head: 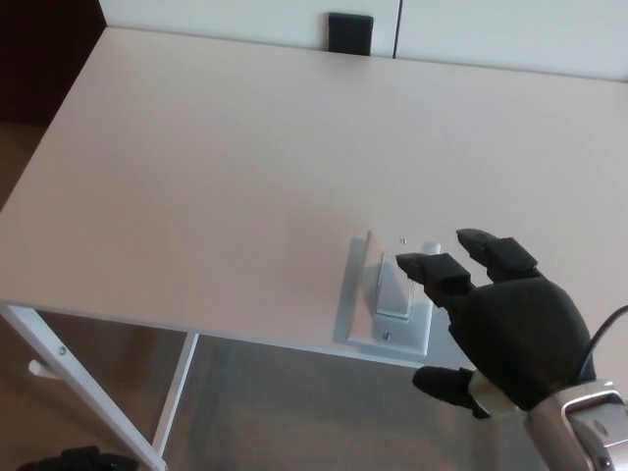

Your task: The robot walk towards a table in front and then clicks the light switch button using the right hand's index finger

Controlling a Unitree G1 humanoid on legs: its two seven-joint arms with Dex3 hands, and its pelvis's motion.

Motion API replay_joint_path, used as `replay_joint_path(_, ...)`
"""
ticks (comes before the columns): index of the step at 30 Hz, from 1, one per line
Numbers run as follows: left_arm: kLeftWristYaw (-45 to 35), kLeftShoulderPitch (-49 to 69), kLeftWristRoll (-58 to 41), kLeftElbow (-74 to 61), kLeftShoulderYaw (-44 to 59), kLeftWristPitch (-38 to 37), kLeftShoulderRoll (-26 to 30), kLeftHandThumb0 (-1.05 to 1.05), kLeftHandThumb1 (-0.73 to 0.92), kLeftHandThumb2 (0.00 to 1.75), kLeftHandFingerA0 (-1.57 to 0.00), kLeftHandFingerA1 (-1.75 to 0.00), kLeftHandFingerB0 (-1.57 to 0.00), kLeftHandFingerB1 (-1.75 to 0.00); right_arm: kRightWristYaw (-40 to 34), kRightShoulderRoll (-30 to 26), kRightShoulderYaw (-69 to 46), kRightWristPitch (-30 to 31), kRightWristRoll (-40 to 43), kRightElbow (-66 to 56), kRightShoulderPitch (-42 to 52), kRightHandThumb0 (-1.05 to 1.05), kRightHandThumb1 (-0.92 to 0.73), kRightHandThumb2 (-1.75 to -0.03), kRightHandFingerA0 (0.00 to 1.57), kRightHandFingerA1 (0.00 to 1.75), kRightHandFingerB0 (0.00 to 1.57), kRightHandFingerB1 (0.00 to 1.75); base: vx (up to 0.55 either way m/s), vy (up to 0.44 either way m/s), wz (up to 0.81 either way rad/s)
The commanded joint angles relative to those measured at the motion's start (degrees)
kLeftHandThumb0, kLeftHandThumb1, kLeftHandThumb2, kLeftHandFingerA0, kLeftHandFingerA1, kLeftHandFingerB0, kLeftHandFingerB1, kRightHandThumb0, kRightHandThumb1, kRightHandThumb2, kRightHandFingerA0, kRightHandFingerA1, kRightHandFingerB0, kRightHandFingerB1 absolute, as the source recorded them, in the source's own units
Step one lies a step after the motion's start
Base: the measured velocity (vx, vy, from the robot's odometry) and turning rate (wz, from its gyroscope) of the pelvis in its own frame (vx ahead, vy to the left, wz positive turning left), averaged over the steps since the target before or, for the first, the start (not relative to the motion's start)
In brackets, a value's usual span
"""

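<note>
Head view — right robot hand [505, 329] over light switch [391, 294], rocker partly hidden.

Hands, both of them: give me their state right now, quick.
Left hand: just in view at the bottom left edge.
Right hand: open, holding nothing, fingers spread, one fingertip over the light switch on the table.
</note>
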Motion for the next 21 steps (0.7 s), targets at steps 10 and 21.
replay_joint_path(10,0.2,-0.1,2.3,-0.9,-1.1,0.0,1.8,-0.38,0.48,0.55,-0.64,-0.41,-0.54,-0.37,3.9,1.1,2.0,3.1,0.0,2.3,-2.0,-0.75,-0.63,-0.61,0.06,0.25,0.17,0.28,0.0,0.0,0.0)
replay_joint_path(21,-1.1,0.5,1.8,-1.7,-1.3,0.1,2.3,-0.38,0.49,0.56,-0.64,-0.41,-0.54,-0.37,4.9,0.6,4.5,3.7,-0.7,1.3,-0.3,-0.77,-0.5,-0.87,0.03,0.29,0.13,0.38,0.0,0.0,0.0)
